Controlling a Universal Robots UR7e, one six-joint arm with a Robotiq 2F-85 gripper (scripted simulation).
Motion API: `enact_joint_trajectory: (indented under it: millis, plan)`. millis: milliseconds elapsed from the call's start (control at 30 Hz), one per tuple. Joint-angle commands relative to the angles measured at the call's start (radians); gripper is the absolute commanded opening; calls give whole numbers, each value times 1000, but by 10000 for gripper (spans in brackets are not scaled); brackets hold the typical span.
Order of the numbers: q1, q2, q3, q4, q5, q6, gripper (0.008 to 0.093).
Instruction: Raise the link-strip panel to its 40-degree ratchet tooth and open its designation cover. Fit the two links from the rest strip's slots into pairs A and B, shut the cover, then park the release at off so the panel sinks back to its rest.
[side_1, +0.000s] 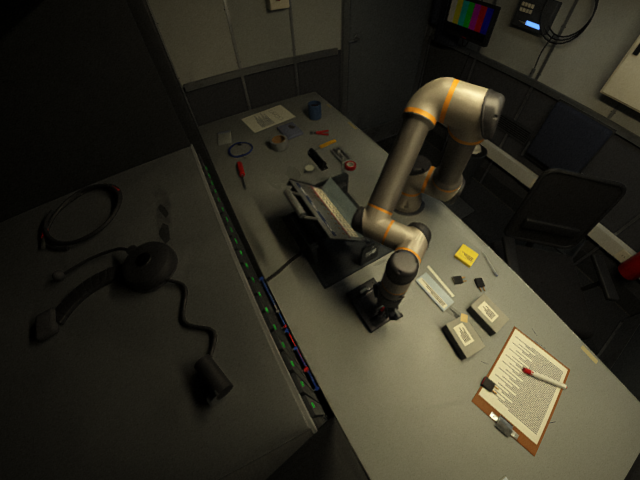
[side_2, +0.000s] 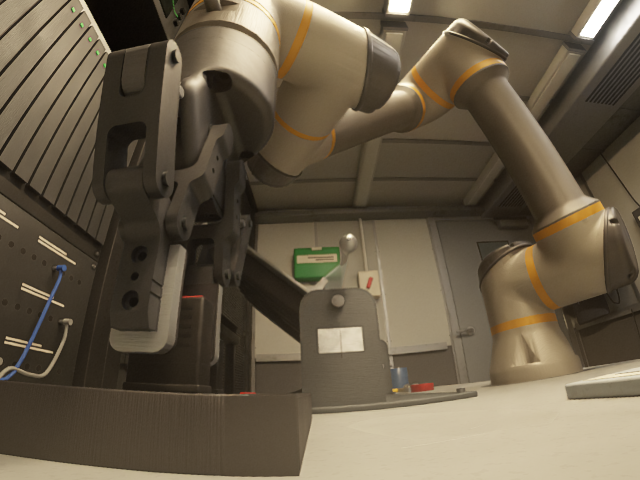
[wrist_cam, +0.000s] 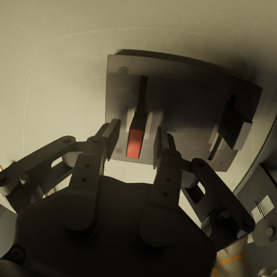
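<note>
A dark link with a red top (wrist_cam: 135, 138) stands upright in a slot of the rest strip (wrist_cam: 178, 108), and my gripper (wrist_cam: 134, 143) straddles it from above, open and holding nothing. From the second side camera the fingers (side_2: 170, 305) reach down on either side of the link (side_2: 194, 330) above the strip's dark base (side_2: 150, 429). A second link (wrist_cam: 233, 126) stands in the strip's other slot. The link-strip panel (side_1: 331, 209) is tilted up on its stand behind the strip (side_1: 373, 310).
Behind the panel lie a red screwdriver (side_1: 241, 172), tape rolls and a blue cup (side_1: 314, 109). To the right lie a yellow pad (side_1: 466, 254), two labelled boxes (side_1: 463, 337) and a clipboard with a pen (side_1: 522, 387). A rack edge with green lights (side_1: 258, 289) borders the left.
</note>
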Motion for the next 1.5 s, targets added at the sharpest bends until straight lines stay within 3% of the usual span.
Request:
enact_joint_trajectory:
  millis: [0, 100, 667, 967, 1467]
  plan:
    - [0, -1, 0, 0, 0, 0, 420]
    - [0, -1, 0, -1, 0, 0, 415]
    - [0, 0, 0, -1, 0, 0, 80]
    - [0, -7, -4, 9, 0, 0, 80]
    - [0, -57, -37, 93, 0, 0, 80]
